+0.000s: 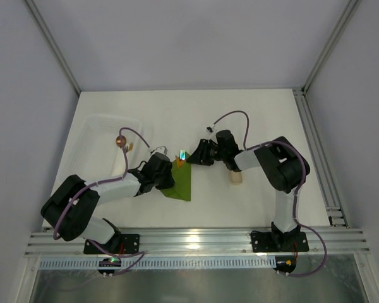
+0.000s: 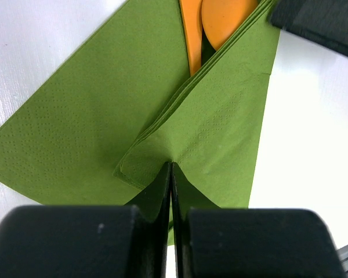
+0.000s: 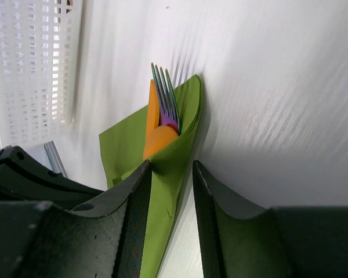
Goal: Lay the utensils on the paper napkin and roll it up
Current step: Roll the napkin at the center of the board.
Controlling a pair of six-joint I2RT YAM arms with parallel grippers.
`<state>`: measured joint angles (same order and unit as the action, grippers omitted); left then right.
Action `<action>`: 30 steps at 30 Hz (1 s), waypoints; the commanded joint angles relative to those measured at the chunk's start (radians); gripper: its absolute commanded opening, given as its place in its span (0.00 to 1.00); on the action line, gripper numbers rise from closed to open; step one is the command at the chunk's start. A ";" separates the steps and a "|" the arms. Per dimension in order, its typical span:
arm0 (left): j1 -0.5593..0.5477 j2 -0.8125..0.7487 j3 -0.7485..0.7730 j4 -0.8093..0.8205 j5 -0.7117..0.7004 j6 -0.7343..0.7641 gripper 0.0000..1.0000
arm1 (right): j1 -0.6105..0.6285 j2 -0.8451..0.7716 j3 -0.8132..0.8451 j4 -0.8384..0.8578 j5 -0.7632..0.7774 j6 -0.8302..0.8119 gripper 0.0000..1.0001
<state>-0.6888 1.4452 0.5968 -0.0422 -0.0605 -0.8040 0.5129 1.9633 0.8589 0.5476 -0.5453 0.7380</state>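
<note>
Wide white table (image 1: 252,126), white plastic basket (image 1: 98,126) sitting far left, and all the action was at the centre. There the paper napkin (image 1: 182,184) lay as a narrow green wedge, already folded over on itself, its long axis running from near to far.

Both arms had closed in on it from opposite sides. The left tool (image 2: 171,174) came at it from the left and near end, fingers pressed fully together, and the wrist view showed them pinching the corner of the folded flap, with the paper puckered right at the tips. The right tool (image 3: 171,174) reached in from the right at the far end, jaws standing apart and straddling the folded edge without clamping it.

Tucked inside that fold were the utensils, lying along the napkin's length with their heads poking out at the far end: the orange utensil (image 2: 220,23) in broad, rounded shapes, and the iridescent fork (image 3: 162,95) with its tines clear of the paper.

So here was the key geometry: the bundle pointed near to far, and the tools flanked it left and right. By my read, any roll had to turn across that axis, and the right tool was the nearer to the utensil heads.
</note>
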 commanded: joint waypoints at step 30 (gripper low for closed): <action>0.003 -0.006 -0.035 -0.054 0.008 0.014 0.00 | -0.016 0.029 -0.030 0.018 -0.061 -0.034 0.55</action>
<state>-0.6888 1.4406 0.5915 -0.0399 -0.0563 -0.8040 0.4934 2.0068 0.9016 0.5976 -0.6121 0.7158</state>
